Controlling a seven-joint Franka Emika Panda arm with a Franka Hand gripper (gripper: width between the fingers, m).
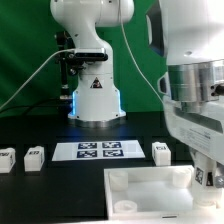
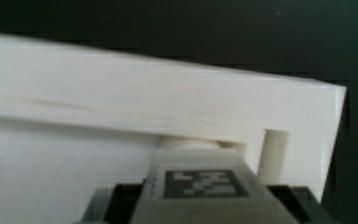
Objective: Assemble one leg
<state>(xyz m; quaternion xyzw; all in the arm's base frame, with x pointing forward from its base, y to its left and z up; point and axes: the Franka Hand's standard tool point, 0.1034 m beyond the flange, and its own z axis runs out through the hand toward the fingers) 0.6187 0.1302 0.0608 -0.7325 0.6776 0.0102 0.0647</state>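
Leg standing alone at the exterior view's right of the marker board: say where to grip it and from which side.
Likely from straight above, closing on two opposite side faces of the lone leg. It is a small block sitting flat on the table, apart from the marker board, so its sides look free.
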